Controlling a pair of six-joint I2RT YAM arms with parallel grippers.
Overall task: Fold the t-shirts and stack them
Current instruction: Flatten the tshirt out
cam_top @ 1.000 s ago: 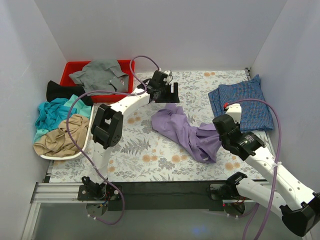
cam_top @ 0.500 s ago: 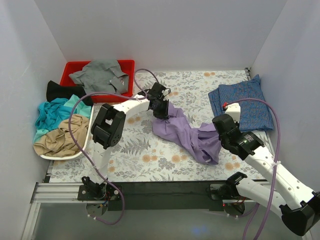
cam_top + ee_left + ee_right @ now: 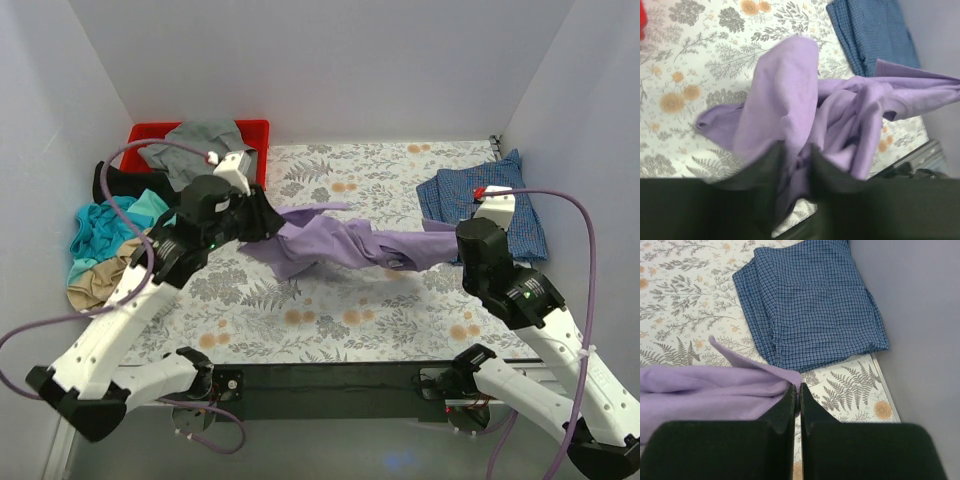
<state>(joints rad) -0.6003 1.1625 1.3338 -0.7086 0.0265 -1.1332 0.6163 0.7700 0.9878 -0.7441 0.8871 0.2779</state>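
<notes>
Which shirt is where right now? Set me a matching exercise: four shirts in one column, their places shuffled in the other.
Shirts:
1. purple shirt
2. checked shirt
3. grey shirt
4. tan shirt

Places:
A. in the red bin
B. stretched between left gripper and right gripper
C. crumpled, far left
D. folded flat, far right

Pairs: 1-B, 2-D, 3-A, 4-C
</notes>
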